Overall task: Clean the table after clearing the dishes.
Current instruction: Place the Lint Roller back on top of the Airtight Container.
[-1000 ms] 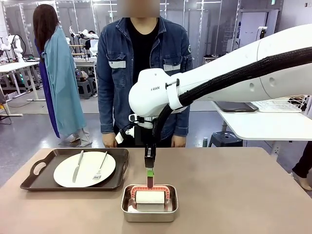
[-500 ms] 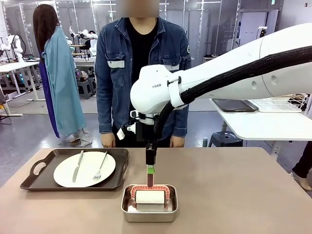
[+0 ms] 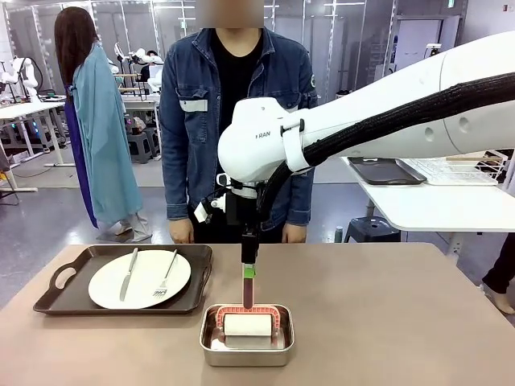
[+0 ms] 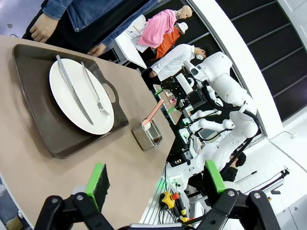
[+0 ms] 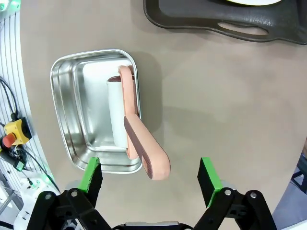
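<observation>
Raised slightly, right jaws stand open just above roller handle [image 5: 146, 153].

Front camera across table [image 3: 402, 322], right wrist close above pan [image 5: 72, 110], left wrist oblique, farther

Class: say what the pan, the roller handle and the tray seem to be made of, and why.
Pan: likely stainless steel, with bright, reflective silver walls. Roller handle: probably plastic, smooth matte pink. Tray: perhaps plastic, dark brown with moulded handles; unclear.
</observation>
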`<action>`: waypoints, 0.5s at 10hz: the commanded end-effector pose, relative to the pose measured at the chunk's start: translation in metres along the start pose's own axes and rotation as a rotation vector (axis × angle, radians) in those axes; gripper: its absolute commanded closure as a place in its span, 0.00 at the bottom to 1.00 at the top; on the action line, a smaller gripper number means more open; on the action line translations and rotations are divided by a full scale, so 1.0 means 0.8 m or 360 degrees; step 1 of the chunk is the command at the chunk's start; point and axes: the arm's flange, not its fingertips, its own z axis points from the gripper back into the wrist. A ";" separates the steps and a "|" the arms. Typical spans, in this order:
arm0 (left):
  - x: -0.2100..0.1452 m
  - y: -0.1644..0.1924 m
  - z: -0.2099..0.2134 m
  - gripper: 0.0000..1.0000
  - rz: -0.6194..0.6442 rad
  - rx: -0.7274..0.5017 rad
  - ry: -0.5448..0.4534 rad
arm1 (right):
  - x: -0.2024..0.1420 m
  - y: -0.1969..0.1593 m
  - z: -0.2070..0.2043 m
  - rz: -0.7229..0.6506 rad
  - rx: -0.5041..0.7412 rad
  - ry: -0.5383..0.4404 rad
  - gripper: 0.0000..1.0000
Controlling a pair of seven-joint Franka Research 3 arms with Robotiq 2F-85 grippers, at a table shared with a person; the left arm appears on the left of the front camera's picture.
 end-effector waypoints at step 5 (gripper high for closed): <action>-0.002 -0.004 0.001 0.00 0.0002 0.0020 0.0017 | 0.002 0.000 -0.002 -0.0009 0.0014 0.0008 0.00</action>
